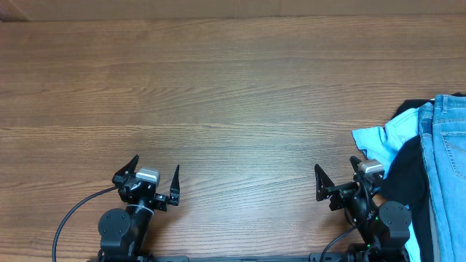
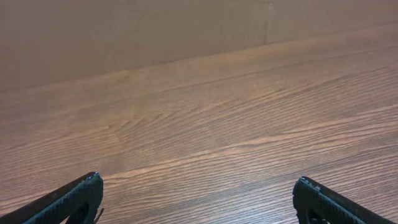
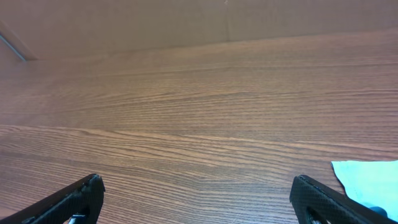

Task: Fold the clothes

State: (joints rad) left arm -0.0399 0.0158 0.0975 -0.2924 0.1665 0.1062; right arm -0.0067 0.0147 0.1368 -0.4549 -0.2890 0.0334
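Note:
The light-blue denim jeans point(image 1: 445, 171) lie in a heap at the table's right edge, partly cut off by the frame. My right gripper point(image 1: 337, 175) stands open just left of that heap, nothing between its fingers; its wrist view shows bare wood between the fingertips point(image 3: 87, 190). My left gripper point(image 1: 155, 171) stands open near the front left, far from the jeans, over bare wood; its two fingertips point(image 2: 84, 190) are wide apart.
A bright cyan garment point(image 1: 380, 140) sticks out from the heap toward my right gripper, its corner point(image 3: 367, 180) visible in the right wrist view. A black garment point(image 1: 405, 175) lies between it and the jeans. Wooden table point(image 1: 218, 94) stretches to the left and back.

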